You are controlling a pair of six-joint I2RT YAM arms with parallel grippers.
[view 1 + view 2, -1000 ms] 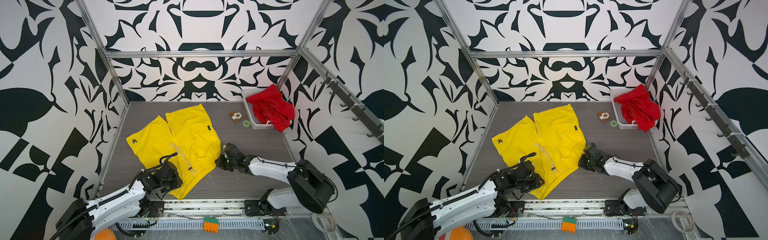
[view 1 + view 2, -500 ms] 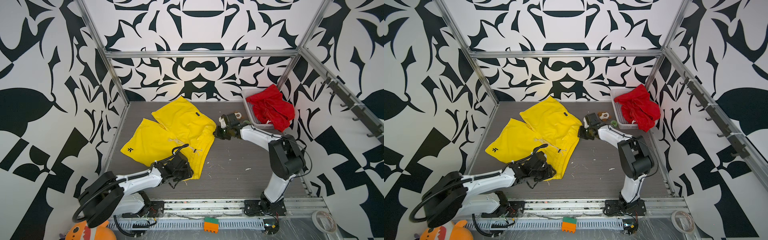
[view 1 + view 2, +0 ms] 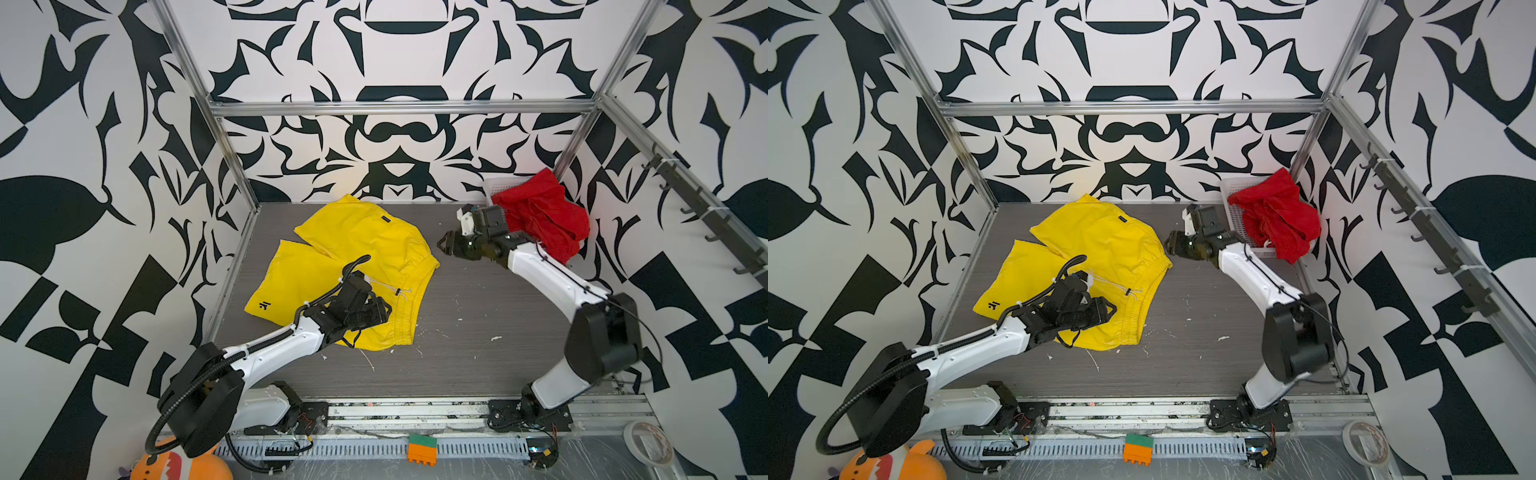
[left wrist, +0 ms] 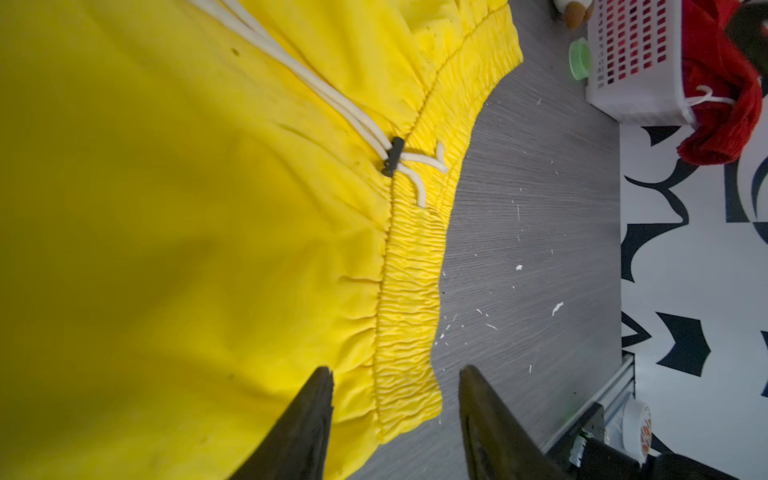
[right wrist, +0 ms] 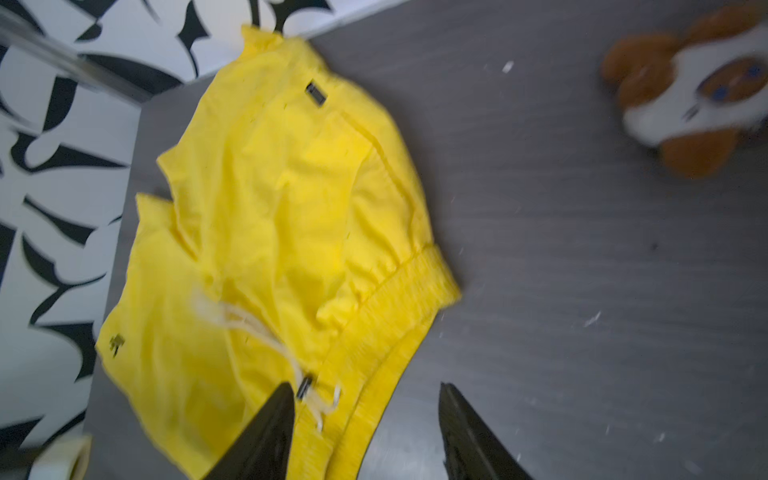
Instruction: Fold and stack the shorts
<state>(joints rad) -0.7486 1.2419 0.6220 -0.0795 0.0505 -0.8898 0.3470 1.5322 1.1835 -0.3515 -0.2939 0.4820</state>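
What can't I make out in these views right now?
- Plush toy: blurred in the right wrist view; behind the right arm in both top views.
- Red shorts: bunched over the basket, folds hiding their layout.
- Left gripper: contact with the yellow shorts unclear, left wrist view.

There were yellow shorts (image 3: 361, 245) with a white cord (image 4: 332, 95), red shorts (image 3: 544, 216), a white basket (image 4: 636, 83), a grey table (image 3: 478, 332) and black-and-white swirled walls (image 3: 395, 54).

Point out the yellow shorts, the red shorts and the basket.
yellow shorts (image 3: 361, 245): top view, far leg panel.
red shorts (image 3: 540, 212): top view, middle of the heap.
basket (image 4: 631, 62): left wrist view, mesh side wall.
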